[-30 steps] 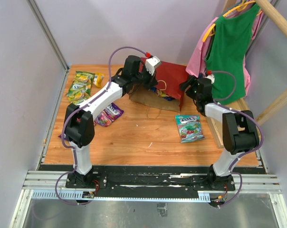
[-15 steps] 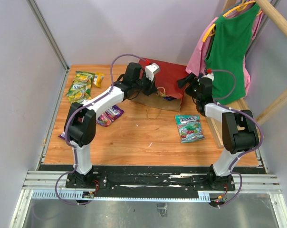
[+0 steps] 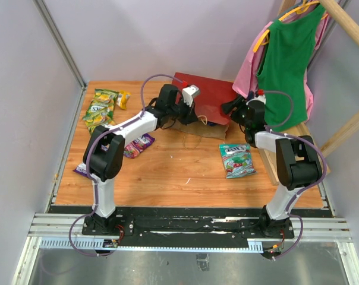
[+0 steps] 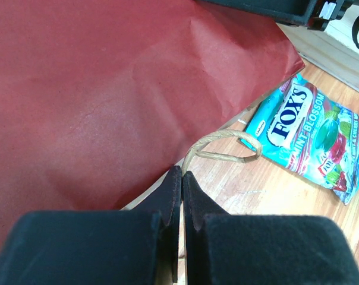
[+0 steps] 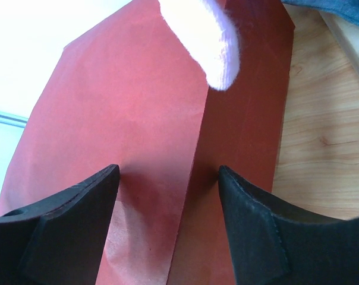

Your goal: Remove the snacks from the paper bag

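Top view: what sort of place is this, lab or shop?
Probably a lab robot cell, not a shop: aluminium mounting rail along the table edge, plain partition walls close around, clothes hung as props.

A red paper bag (image 3: pixel 210 96) is seen lying tilted at the far middle of the table (image 3: pixel 179 175), with its brown mouth and 2 beige loop handles (image 4: pixel 224 145) turned nearward. 1 teal-white packet (image 3: pixel 237 159) is laid flat near its right corner. Green-yellow packets (image 3: pixel 100 108) and purple packets (image 3: pixel 139 143) are spread to its left.
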